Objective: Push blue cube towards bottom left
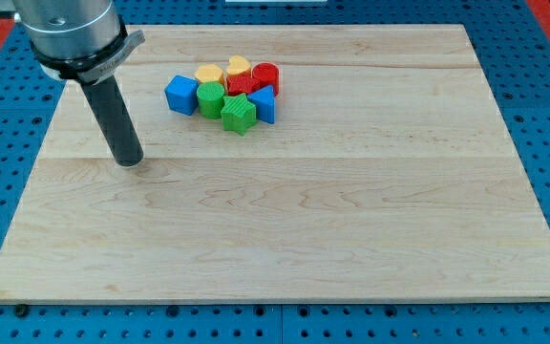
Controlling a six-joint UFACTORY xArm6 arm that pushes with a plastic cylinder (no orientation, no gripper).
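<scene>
The blue cube [180, 94] sits at the left end of a tight cluster of blocks in the upper middle of the wooden board [285, 239]. My tip [129, 161] rests on the board to the lower left of the blue cube, apart from it by a clear gap. The dark rod rises from the tip toward the view's top left. Right next to the blue cube stands a green round block [210, 98].
The cluster also holds a green star [239, 114], a blue triangular block [264, 104], a red block [266, 77], another red block [242, 86], a yellow block [209, 74] and a yellow heart [239, 66]. Blue pegboard surrounds the board.
</scene>
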